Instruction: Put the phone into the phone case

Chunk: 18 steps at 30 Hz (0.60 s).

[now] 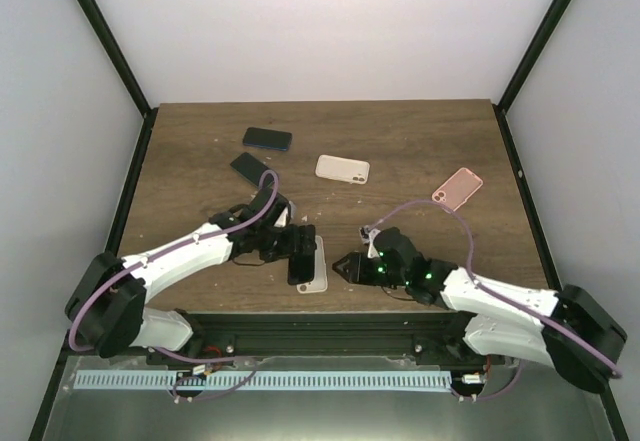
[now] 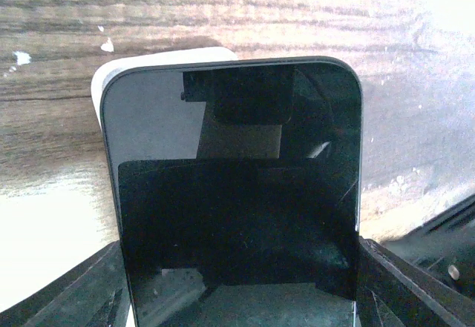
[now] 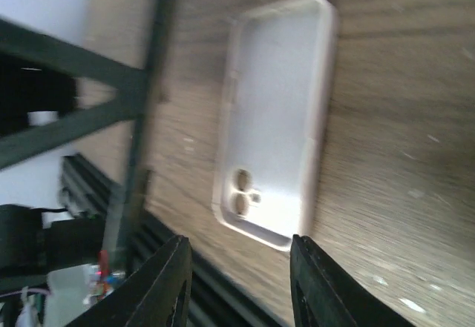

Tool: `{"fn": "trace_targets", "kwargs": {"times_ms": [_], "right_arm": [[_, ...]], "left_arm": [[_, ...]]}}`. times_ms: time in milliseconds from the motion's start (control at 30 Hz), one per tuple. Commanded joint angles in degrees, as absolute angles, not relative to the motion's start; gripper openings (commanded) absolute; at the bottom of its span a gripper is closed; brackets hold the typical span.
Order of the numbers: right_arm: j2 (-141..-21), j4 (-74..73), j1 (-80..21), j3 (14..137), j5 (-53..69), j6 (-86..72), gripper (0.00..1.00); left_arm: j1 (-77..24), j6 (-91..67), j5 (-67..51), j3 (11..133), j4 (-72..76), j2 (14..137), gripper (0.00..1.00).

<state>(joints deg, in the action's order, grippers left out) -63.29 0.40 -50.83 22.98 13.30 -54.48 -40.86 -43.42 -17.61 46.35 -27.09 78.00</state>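
Observation:
My left gripper [image 1: 296,249] is shut on a black phone [image 1: 302,257], screen up, its fingers at the phone's two long sides in the left wrist view [image 2: 237,290]. The phone [image 2: 237,179] is held over the left part of a white phone case [image 1: 320,269], whose corner [image 2: 107,82] peeks out behind the phone's top left. In the right wrist view the case [image 3: 274,112] lies open side up on the table near the front edge, empty, camera cutout toward me. My right gripper [image 1: 346,266] is open and empty just right of the case, its fingers [image 3: 167,282] short of the case end.
Further back on the wooden table [image 1: 420,141] lie a dark blue phone or case [image 1: 267,139], a black one [image 1: 250,168], a cream case [image 1: 343,168] and a pink case [image 1: 457,187]. The table's front edge and black frame rail [image 3: 141,82] run close to the white case.

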Motion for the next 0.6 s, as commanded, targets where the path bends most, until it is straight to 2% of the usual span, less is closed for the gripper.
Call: {"fn": "trace_targets", "kwargs": {"times_ms": [0, 567], "right_arm": [[-58.18, 6.47, -51.24, 23.2, 16.38, -52.64, 0.38], [-70.13, 12.91, -51.33, 29.2, 25.17, -57.38, 0.32]], "left_arm": [[-41.26, -48.09, -15.96, 47.21, -22.62, 77.48, 0.55], [-41.75, -50.48, -15.7, 47.07, -21.34, 77.92, 0.54]]}}
